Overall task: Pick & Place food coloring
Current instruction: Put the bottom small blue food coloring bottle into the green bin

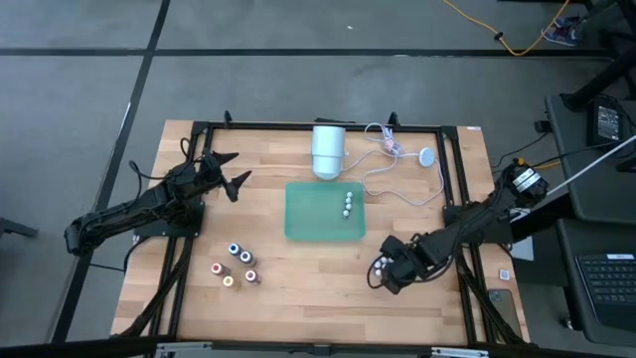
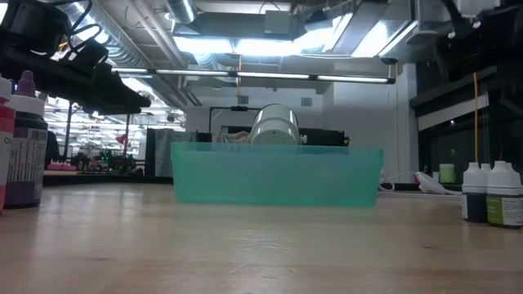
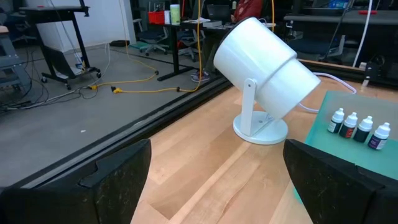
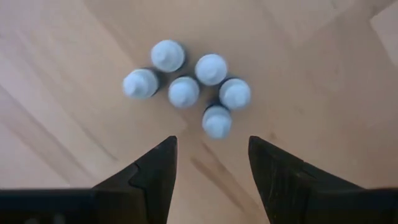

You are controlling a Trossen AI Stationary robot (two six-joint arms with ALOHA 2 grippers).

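Note:
Several tiny food coloring bottles with coloured tops [image 1: 235, 265] stand upright on the wooden table near its front left; two of them show at the left of the low view [image 2: 23, 147]. A tight cluster of several white-capped little bottles [image 4: 186, 87] stands on the table at the front right. My right gripper [image 4: 211, 158] hangs open above that cluster, pointing down, its fingers clear of the caps. More white-capped bottles [image 1: 348, 203] stand in the green tray [image 1: 303, 224]. My left gripper [image 1: 227, 171] waits open at the table's left, facing the white lamp.
A white cylindrical lamp [image 1: 329, 149] on a round foot stands behind the tray at the far edge. A white cable and a small round puck [image 1: 425, 156] lie at the far right. Bare wood stretches between the tray and the table's front edge.

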